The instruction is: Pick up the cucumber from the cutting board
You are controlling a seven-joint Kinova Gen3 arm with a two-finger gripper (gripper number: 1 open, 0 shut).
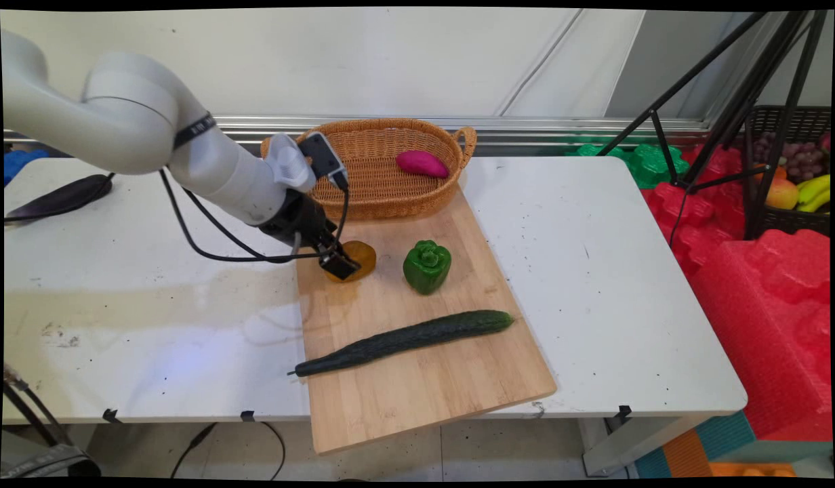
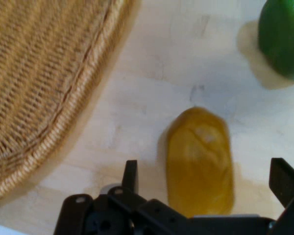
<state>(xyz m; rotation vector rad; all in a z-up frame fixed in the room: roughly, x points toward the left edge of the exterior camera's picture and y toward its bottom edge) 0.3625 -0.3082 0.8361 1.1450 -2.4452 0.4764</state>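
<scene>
Gripper [image 1: 341, 261] sits low over the upper left part of the board [image 1: 417, 379], its jaws spread wide on either side of a yellow-orange lump [image 1: 360, 257]. In the hand view the lump [image 2: 200, 161] lies lengthwise between the two fingers [image 2: 130, 175], with a clear gap on each side, so nothing is pinched. The fingertips do not touch the board.

The lump is smooth, amber and rounded, resting on the board just below the basket [image 1: 377, 196] in the main view. The basket [image 2: 44, 88] fills the upper left of the hand view, its woven wall near the lump but apart from it. Inside the basket, toward its right end, lies a magenta piece [image 1: 421, 163].

To the right of the lump in the main view stands a green pepper [image 1: 427, 266], upright, stem end up, near but not touching it; its edge shows at the upper right of the hand view [image 2: 283, 36]. Lower on the board a long dark cucumber [image 1: 404, 340] lies slanted, its left tip reaching past the board's left edge over the tabletop [image 1: 594, 271].

The board runs from the basket down to the tabletop's near edge and overhangs it. Black cables [image 1: 207, 244] loop from the arm at centre left. At far right, off the tabletop, a dark crate [image 1: 790, 169] holds fruit behind tripod legs [image 1: 722, 102].
</scene>
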